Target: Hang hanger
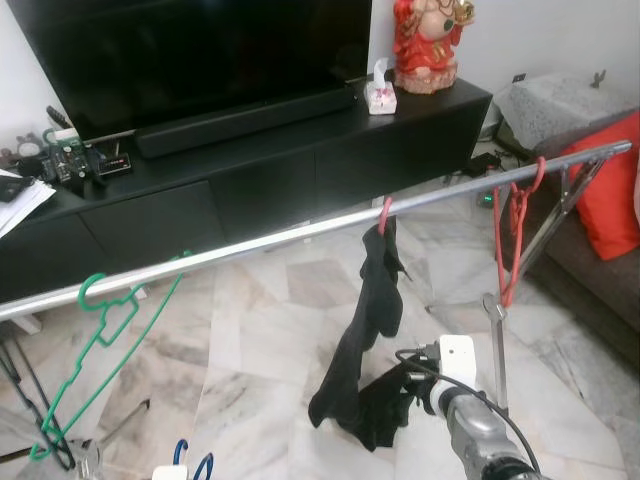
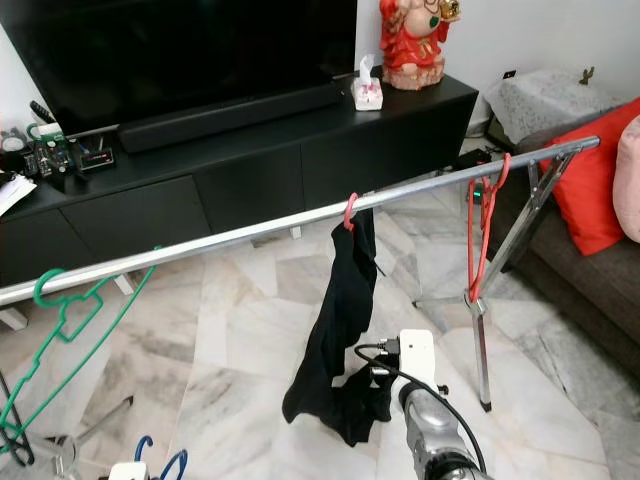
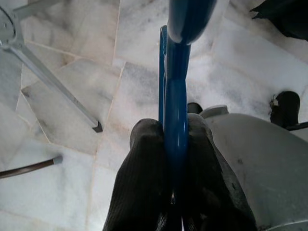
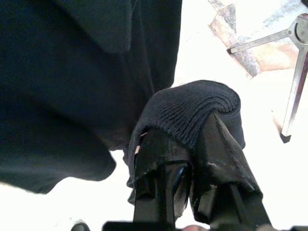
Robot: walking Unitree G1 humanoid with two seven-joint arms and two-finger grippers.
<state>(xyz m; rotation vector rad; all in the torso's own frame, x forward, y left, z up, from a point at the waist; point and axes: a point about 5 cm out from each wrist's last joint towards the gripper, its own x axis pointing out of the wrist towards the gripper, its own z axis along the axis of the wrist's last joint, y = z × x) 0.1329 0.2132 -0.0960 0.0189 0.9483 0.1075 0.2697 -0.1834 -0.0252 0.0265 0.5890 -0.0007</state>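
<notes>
Blue plastic is what the left gripper (image 3: 175, 159) has hold of — a blue hanger (image 3: 176, 82) pinched edge-on between its two black fingers, which are closed tight against the frame so it cannot swing. The hanger runs straight out ahead of the jaws over the marble floor (image 3: 57, 183); in the head views its hook ends (image 1: 191, 462) poke up at the lower edge, well below the steel rail (image 1: 270, 238). Judging by that, it is carried low and has yet to be lifted to the rail.

On the right, the right gripper (image 4: 185, 144) has its fingers closed on a fold of dark knitted cloth, bunched over their tips. That cloth belongs to the black garment (image 1: 365, 330) draped from a red hanger (image 1: 385, 212) on the rail above and ahead of the jaws — probably held to steady or straighten it.

Further along the rail hang a second red hanger (image 1: 512, 232), beyond the right jaws, and a green hanger (image 1: 95, 345) above the left ones. Free rail between green and red looks the likeliest spot.
</notes>
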